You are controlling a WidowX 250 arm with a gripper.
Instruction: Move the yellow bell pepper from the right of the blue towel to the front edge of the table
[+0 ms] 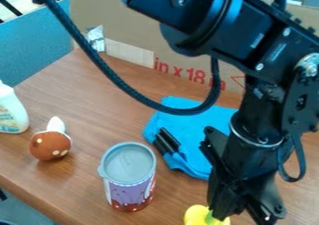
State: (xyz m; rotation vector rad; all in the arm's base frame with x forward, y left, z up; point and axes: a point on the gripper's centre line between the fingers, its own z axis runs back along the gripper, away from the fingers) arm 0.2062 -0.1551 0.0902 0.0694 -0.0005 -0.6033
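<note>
Gripper hangs at 5 o'clock, its two fingers apart, the nearer-to-6 one overlapping the edge of a yellow object with a bit of green on it. Whether they touch cannot be made out. The bottom edge cuts off that object, between 5 and 6 o'clock, and the other finger's end.

The black arm comes in from 12 to 2 o'clock, hiding part of the cardboard box behind and the right side of a crumpled blue cloth. On the cloth, just below centre, lies a black item, too unclear to name. A cable loops across from 11 o'clock, passing in front of box and cloth.

An upright lidded can stands between 6 and 7, a brown toy mushroom with stem up at 8, and a white bottle, cut by the edge, at 9, all on the wooden table.
</note>
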